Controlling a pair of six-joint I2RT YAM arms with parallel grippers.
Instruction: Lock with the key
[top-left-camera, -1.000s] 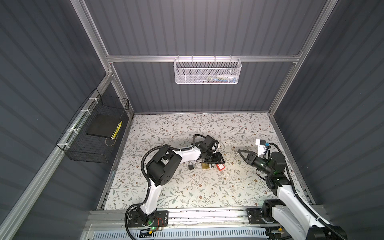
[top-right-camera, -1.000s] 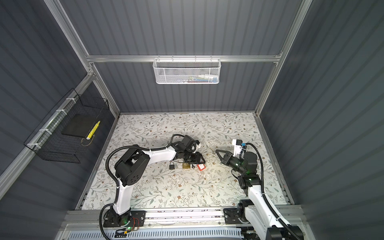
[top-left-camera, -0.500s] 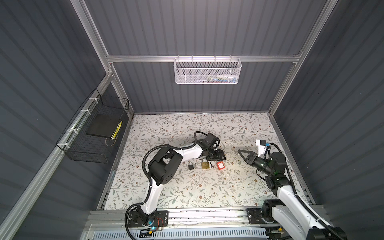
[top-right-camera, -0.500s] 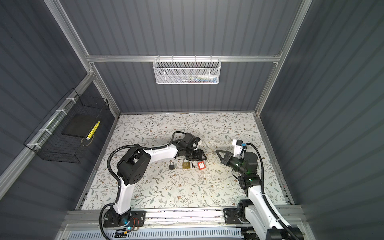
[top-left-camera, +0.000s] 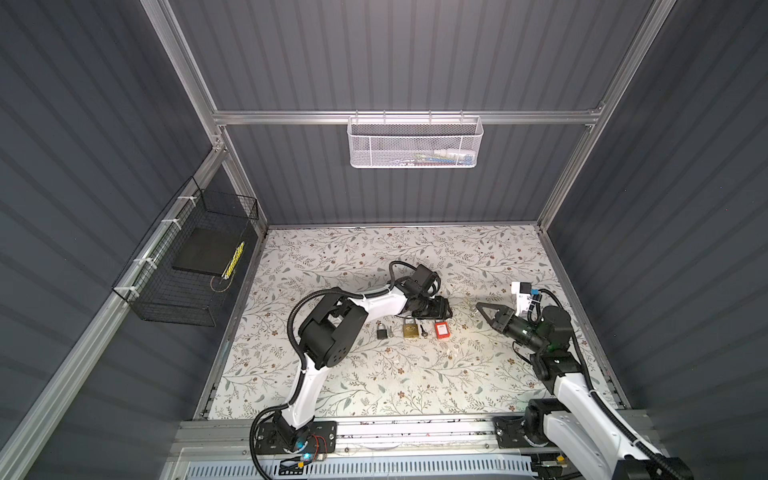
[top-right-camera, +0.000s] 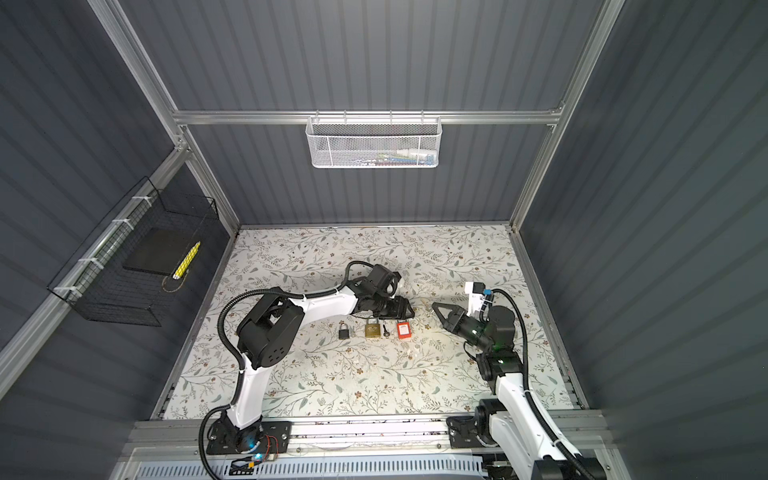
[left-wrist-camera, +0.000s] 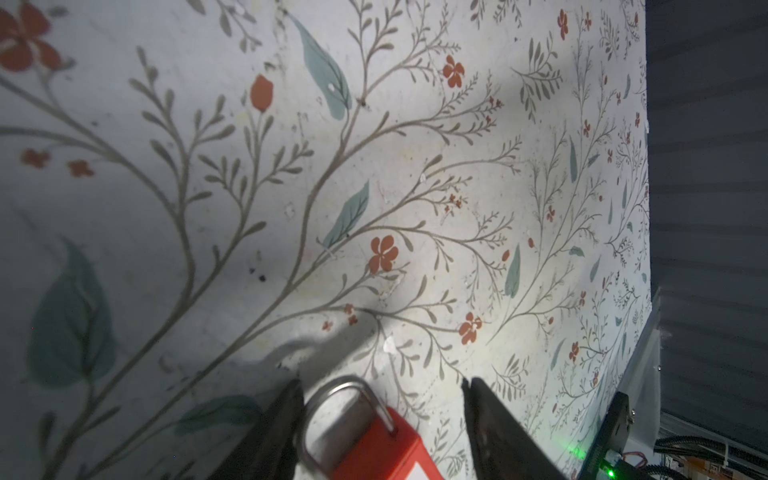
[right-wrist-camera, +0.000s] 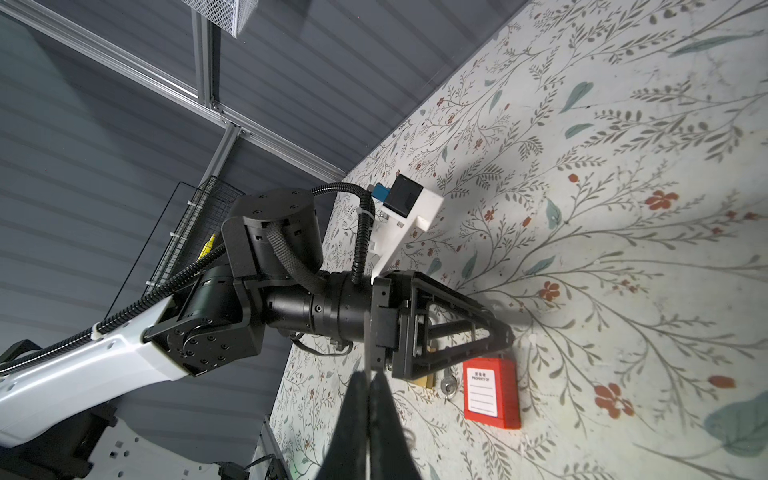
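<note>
Three padlocks lie in a row on the floral table in both top views: a small black one (top-left-camera: 381, 331) (top-right-camera: 343, 331), a brass one (top-left-camera: 410, 329) (top-right-camera: 373, 329) and a red one (top-left-camera: 442, 329) (top-right-camera: 403, 329). A small key (top-left-camera: 423, 330) (right-wrist-camera: 446, 384) lies between the brass and red locks. My left gripper (top-left-camera: 444, 309) (left-wrist-camera: 381, 380) is open just behind the red padlock (left-wrist-camera: 374, 449), whose steel shackle (left-wrist-camera: 332, 399) sits between the fingers, close to one of them. My right gripper (top-left-camera: 480, 306) (right-wrist-camera: 368, 374) is shut on a key, hovering right of the red padlock (right-wrist-camera: 492, 392).
A second small key (top-left-camera: 390, 331) lies beside the black padlock. A white mesh basket (top-left-camera: 413, 143) hangs on the back wall and a black wire basket (top-left-camera: 187, 266) on the left wall. Metal rails (top-left-camera: 374, 428) border the table's front edge.
My left gripper has drawn back from over the brass and red locks toward the far side, and its jaws have widened. The right arm has not moved.
</note>
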